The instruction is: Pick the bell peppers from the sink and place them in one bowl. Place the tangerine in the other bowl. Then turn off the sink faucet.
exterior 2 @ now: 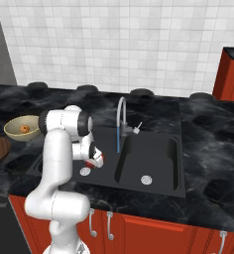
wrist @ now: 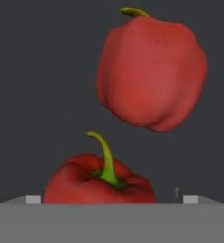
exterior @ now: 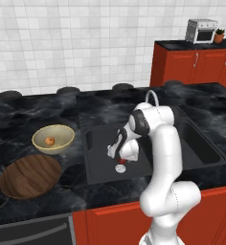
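Two red bell peppers lie in the dark sink (exterior: pixel 98 165). In the hand view one pepper (wrist: pixel 152 71) lies farther off, and the other pepper (wrist: pixel 99 182), green stem up, sits between my fingertips (wrist: pixel 33 199). My gripper (wrist: pixel 111 199) is open and straddles this nearer pepper. The base views show the gripper (exterior: pixel 120 160) (exterior 2: pixel 95 161) low in the basin beside the silver drain (exterior 2: pixel 85 171). The tangerine (exterior: pixel 50 141) rests in the cream-yellow bowl (exterior: pixel 62 131). The wooden bowl (exterior: pixel 29 175) holds nothing. Water runs from the faucet (exterior 2: pixel 120 114).
Both bowls stand on the black marble counter (exterior: pixel 33 112) left of the sink. A second basin (exterior 2: pixel 153 158) lies to the right of the faucet. Red cabinets (exterior: pixel 191 67) with a toaster oven (exterior: pixel 201 30) rise at the back right.
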You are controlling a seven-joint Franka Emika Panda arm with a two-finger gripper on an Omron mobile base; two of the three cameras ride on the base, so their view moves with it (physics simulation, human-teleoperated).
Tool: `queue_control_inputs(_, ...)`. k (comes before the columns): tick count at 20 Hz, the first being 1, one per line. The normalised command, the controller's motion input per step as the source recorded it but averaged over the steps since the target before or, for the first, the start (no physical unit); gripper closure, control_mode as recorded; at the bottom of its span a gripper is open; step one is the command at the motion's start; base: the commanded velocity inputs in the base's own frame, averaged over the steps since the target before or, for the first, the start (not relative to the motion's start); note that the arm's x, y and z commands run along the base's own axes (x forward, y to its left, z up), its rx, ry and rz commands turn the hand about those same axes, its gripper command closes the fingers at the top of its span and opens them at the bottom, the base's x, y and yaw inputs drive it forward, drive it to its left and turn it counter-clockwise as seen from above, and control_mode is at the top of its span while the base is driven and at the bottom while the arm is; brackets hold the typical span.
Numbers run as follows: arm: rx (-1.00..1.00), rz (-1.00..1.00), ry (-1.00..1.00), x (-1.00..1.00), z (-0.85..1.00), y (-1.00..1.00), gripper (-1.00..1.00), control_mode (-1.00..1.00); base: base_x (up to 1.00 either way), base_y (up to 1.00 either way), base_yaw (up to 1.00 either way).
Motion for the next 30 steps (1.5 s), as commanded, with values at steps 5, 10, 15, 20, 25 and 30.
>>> queue_control_inputs(5,0.0,0.0,0.05,0.11,-0.17,0.1,1.0,-1.0,0.0,0.0,0.0)
queue_control_inputs(10,0.0,0.0,0.0,-0.02,-0.07,0.0,1.0,-1.0,0.0,0.0,0.0)
queue_control_inputs(15,0.07,0.0,-0.15,-0.41,0.48,0.0,1.0,-1.0,0.0,0.0,0.0)
queue_control_inputs(20,0.07,0.05,-0.3,-0.49,0.7,0.0,1.0,-1.0,0.0,0.0,0.0)
queue_control_inputs(25,0.05,0.16,-0.3,-0.61,0.57,0.0,1.0,-1.0,0.0,0.0,0.0)
queue_control_inputs(30,0.04,0.25,-0.28,-0.64,0.58,0.0,1.0,-1.0,0.0,0.0,0.0)
